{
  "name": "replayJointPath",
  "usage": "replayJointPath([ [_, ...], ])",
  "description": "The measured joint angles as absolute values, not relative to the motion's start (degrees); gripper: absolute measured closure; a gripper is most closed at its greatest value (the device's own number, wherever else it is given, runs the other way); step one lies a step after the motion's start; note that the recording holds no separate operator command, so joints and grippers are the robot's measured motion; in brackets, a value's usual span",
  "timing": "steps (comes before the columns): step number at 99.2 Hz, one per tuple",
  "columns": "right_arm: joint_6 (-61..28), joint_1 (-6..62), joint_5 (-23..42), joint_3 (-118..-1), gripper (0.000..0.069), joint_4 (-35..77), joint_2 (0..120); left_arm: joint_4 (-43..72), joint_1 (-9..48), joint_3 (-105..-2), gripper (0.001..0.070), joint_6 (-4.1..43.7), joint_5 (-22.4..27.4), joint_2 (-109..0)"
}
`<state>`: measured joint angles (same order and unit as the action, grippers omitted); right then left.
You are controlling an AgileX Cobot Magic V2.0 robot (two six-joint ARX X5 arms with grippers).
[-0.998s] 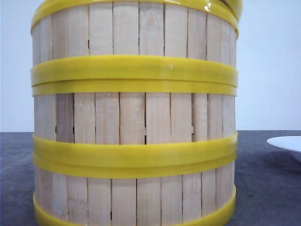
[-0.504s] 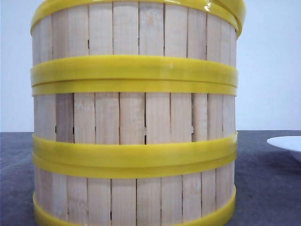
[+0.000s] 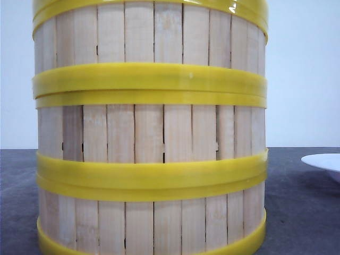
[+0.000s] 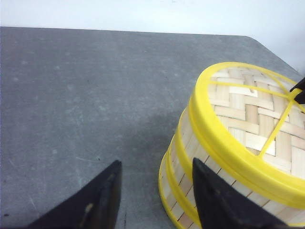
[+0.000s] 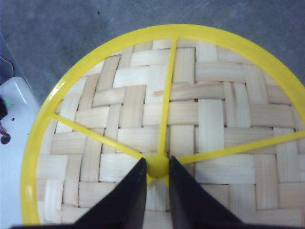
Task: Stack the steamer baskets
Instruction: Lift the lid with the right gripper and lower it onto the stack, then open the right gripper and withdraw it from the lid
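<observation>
**Now seated: lid squares up on the three-basket stack**

Now the lid (image 5: 157, 124) reads level. Half a second back, in the front view, its yellow rim poked out past the stack's upper right edge, tilted; at this moment that rim sits flush over the top band. You can take this as the lid settling onto the stack, or very nearly.

Steamer baskets (image 3: 151, 133): three tiers, one on another, walls lined up, standing on the grey table (image 4: 71, 95) and filling most of the front view. By my reading the stacking itself is done and only the release is left.

Right gripper (image 5: 157, 183): fingers drawn close together, pinching the small yellow knob (image 5: 157, 165) at the centre of the lid, where the yellow spokes meet.

Left gripper (image 4: 155, 191): fingers spread apart, holding nothing, hanging just beside the stack on its outer side, one finger close to the banded wall. I cannot tell whether it touches.

Around the stack: a white plate (image 3: 323, 161) lies on the table to the stack's right, well apart. A white unit (image 5: 14, 124), part of the rig perhaps, shows past the lid's rim in the right wrist view.

Nothing blocks a straight lift-off above the lid. Watch the left finger near the wall; a sideways nudge there could shift the tiers.
</observation>
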<state>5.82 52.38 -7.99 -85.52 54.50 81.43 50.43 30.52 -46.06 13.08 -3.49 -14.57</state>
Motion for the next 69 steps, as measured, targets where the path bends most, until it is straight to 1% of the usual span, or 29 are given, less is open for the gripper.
replayJointPath([
  [19,5.82,52.49,-7.88,-85.54,0.0639,54.48,81.60,50.43,30.52,-46.06,0.0434,13.08,-3.49,-14.57],
  [24,5.82,52.51,-7.86,-85.52,0.0630,54.48,81.60,50.43,30.52,-46.06,0.0434,13.08,-3.49,-14.57],
  [29,5.87,52.51,-8.03,-85.52,0.0584,54.37,81.65,50.43,30.52,-46.06,0.0434,13.08,-3.49,-14.57],
  [35,5.98,52.64,-8.75,-85.52,0.0481,53.95,81.65,50.43,30.52,-46.06,0.0434,13.08,-3.49,-14.57],
  [38,6.02,52.80,-8.82,-85.52,0.0444,53.69,81.65,50.43,30.52,-46.06,0.0434,13.08,-3.49,-14.57],
  [42,6.00,52.84,-8.80,-85.52,0.0413,53.32,81.60,50.43,30.52,-46.06,0.0434,13.08,-3.49,-14.57],
  [47,5.98,52.84,-8.80,-85.52,0.0393,52.75,81.43,50.41,30.52,-46.06,0.0434,13.08,-3.49,-14.57],
  [55,5.82,52.84,-8.34,-85.52,0.0381,51.03,80.27,50.43,30.52,-46.06,0.0434,13.08,-3.49,-14.57],
  [69,5.80,52.84,-2.57,-85.52,0.0377,48.84,75.18,50.41,30.52,-46.06,0.0434,13.08,-3.49,-14.57],
])
